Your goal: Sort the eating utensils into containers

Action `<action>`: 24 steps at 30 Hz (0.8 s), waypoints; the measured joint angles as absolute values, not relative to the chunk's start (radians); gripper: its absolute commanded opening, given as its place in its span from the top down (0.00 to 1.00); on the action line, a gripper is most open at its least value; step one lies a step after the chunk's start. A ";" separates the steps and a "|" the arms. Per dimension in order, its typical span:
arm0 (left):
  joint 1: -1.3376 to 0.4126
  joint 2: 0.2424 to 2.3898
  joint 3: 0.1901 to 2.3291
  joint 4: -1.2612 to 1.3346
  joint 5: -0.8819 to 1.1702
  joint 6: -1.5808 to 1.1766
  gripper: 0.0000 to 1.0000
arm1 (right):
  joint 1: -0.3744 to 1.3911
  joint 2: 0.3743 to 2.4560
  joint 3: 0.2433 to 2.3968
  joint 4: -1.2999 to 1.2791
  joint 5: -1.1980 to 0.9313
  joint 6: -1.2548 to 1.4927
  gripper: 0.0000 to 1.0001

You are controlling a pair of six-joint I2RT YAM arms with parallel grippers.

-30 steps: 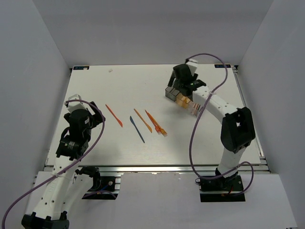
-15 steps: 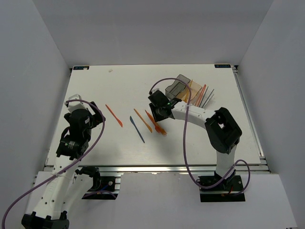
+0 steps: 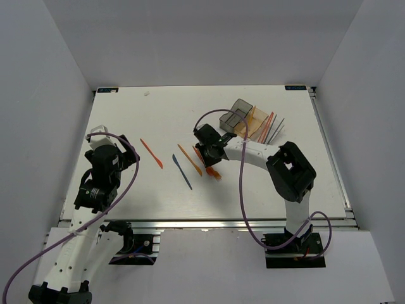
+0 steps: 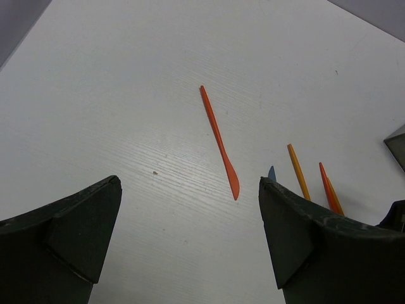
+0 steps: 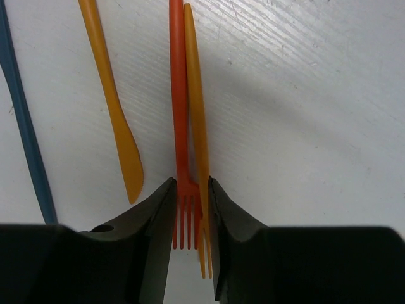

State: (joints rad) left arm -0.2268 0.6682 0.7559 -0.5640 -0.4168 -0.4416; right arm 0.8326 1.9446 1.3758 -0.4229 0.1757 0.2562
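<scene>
FORK PICKUP, MID-SORT: My right claw (image 5: 190,190) is drawn in narrow on two forks lying side by side. The pads are still closing over a red-orange fork (image 5: 179,95) and a paler orange fork (image 5: 195,95), just above the tines. Both forks lie flat on the table (image 5: 304,95).

An orange knife (image 5: 111,95) and a blue knife (image 5: 22,126) rest close beside them, untouched. The row of containers (image 3: 243,117) sits just behind the claw toward the far right, with several sorted utensils (image 3: 271,126) poking from its right end.

At the near left my left claw (image 4: 190,215) hangs spread wide and holds nothing. A lone orange knife (image 4: 218,142) lies ahead of it.

I judge this to be the grasp stage of a fork pick, with four or five pieces yet to sort. The next move calls for closing fully on them, then a straight, gentle lift, watching that both forks rise together and neither slips out. After that comes a short carry back to the bins. Which bin takes forks I cannot tell from here.
</scene>
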 measured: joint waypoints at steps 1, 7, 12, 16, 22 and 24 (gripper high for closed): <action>-0.227 0.668 0.756 -0.564 -0.417 -0.442 0.02 | 0.833 1.947 1.375 -0.423 0.176 0.256 0.68; -0.227 0.667 0.756 -0.564 -0.417 -0.442 0.02 | 0.833 1.952 1.338 -0.424 0.184 0.256 0.70; -0.227 0.667 0.756 -0.564 -0.416 -0.442 0.02 | 0.831 1.953 1.330 -0.424 0.187 0.255 0.72; -0.227 0.667 0.756 -0.564 -0.416 -0.442 0.02 | 0.825 1.955 1.330 -0.422 0.185 0.254 0.74; -0.227 0.667 0.756 -0.564 -0.415 -0.442 0.02 | 0.820 1.961 1.333 -0.413 0.179 0.253 0.83; -0.227 0.667 0.756 -0.564 -0.415 -0.441 0.02 | 0.819 1.963 1.334 -0.411 0.180 0.253 0.90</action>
State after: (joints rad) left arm -0.2268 0.6674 0.7559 -0.5640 -0.4149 -0.4412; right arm 0.8192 1.9625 1.3342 -0.4107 0.1802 0.2535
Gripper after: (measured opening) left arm 0.980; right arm 0.155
